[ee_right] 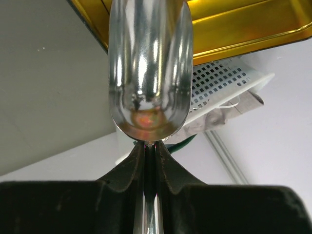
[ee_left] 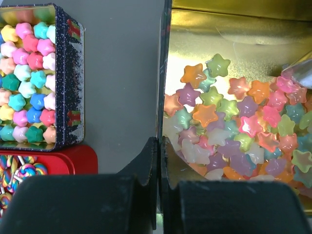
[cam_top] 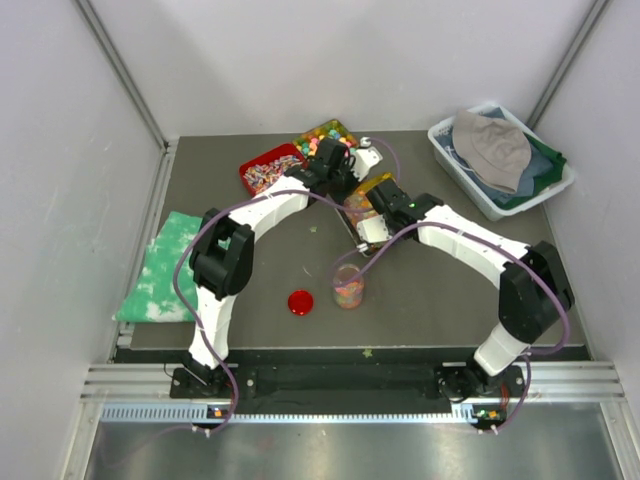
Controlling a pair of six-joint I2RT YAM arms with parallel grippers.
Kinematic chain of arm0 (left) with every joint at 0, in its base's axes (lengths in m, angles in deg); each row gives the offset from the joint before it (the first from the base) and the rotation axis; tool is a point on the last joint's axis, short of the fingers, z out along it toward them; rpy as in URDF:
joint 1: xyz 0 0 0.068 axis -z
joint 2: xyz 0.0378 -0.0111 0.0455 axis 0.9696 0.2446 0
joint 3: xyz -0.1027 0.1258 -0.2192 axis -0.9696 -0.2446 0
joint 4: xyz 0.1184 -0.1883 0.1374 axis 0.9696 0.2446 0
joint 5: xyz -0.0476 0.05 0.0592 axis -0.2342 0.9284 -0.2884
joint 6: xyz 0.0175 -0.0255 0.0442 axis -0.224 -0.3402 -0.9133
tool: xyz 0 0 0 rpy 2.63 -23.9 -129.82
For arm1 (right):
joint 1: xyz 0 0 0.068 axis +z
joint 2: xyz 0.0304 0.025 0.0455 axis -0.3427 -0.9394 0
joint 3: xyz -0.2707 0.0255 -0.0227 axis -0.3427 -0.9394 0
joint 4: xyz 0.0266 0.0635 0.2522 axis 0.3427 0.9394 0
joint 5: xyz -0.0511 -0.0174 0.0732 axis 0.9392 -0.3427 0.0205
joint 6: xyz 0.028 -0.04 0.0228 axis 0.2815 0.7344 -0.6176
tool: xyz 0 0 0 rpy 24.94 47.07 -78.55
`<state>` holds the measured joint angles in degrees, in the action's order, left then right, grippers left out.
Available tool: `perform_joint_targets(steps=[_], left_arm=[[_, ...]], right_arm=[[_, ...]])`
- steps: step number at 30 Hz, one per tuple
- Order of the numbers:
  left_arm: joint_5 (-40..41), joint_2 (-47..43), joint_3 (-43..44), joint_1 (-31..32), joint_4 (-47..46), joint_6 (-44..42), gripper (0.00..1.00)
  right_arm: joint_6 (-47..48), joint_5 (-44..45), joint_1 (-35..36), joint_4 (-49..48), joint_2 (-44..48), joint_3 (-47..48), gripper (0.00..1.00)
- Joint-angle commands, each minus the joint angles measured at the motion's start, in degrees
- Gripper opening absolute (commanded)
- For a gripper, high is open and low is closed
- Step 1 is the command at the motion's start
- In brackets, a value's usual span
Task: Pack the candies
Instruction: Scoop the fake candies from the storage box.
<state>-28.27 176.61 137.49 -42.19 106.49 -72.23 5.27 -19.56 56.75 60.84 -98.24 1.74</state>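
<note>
Grey table point(cam_top: 450, 300) in white-walled booth; nearest, clear jar point(cam_top: 348, 270) part-filled with candies point(cam_top: 349, 292); right gripper point(ee_right: 150, 148) pinched tight on metal scoop point(ee_right: 150, 63) handle; left gripper point(ee_left: 159, 146) clamped on gold tin point(ee_left: 234, 34) wall, more candies heaped inside.

The left arm point(cam_top: 245, 225) rises from its base, bends at the elbow and stretches forward and inward. The left gripper point(ee_left: 159, 142) at its end is pinched tight, both fingers point(ee_left: 146, 163) pressed flat on a thin tin wall point(ee_left: 165, 73) that stands upright between them. The right arm point(cam_top: 470, 245) folds at its elbow and reaches inward, ending just to the right of the left hand. The right gripper point(ee_right: 150, 146) is clamped nearly closed on a scoop handle point(ee_right: 151, 217) with the bowl just ahead of its fingertips.
</note>
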Motion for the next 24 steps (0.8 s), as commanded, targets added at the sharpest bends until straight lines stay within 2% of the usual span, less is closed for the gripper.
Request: perform_joint_targets(steps=[1, 7, 16, 24], left_arm=[[-0.99, -6.56, 3.02, 0.45, -3.96, 0.76, 0.00], [-0.55, -6.30, 5.74, 1.24, -1.50, -1.17, 0.00], [0.06, -5.77, 7.60, 2.74, 0.88, -3.20, 0.00], [-0.02, -4.80, 6.98, 3.09, 0.88, -2.76, 0.00]], right_arm=[[-2.06, -2.24, -0.67, -3.23, -0.46, -2.08, 0.00], [1.20, -3.11, -0.76, -8.59, 0.94, -8.06, 0.00], [1.46, -5.14, -0.85, -14.39, 0.24, -11.40, 0.00], [3.22, -4.17, -0.94, -15.98, -0.46, -8.86, 0.00]])
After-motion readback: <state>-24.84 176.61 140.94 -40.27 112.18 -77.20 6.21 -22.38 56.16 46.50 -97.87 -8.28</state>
